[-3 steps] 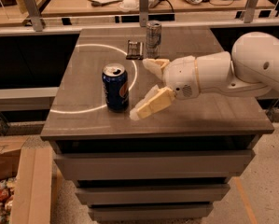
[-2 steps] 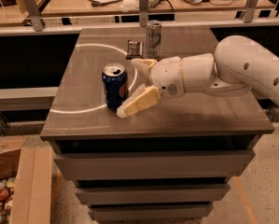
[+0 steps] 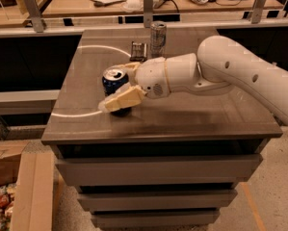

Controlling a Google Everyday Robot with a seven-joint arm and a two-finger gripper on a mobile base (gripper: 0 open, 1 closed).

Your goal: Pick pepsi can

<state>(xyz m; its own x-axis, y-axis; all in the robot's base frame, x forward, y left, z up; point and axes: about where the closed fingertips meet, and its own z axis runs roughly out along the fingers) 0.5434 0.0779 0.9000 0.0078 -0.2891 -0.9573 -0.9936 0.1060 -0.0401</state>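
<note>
Status: reach done, grasp not confirmed, lift not begun.

The pepsi can (image 3: 115,82) stands on the left part of the tabletop (image 3: 206,114), nearer the left edge than the right and somewhat closer to the front edge than the far one. Its base is on the surface.

The gripper (image 3: 113,86) is at the can, the arm coming in from the right edge. The jaws are apart and straddle the can: one finger (image 3: 123,100) crosses in front of the lower body, the other sits behind the rim on the far side. Whether the pads press the can wall cannot be told, so nothing is counted as held.

Orientation: the can is upright, long axis vertical, silver top facing up (logo hidden by the front finger, so its facing is unknown).

Left to do, by judgement: close on the can, then raise it off the table.

Bystanders: a slim silver can (image 3: 158,32) and a small dark object (image 3: 138,51) near the far edge, well apart from the grasp.
</note>
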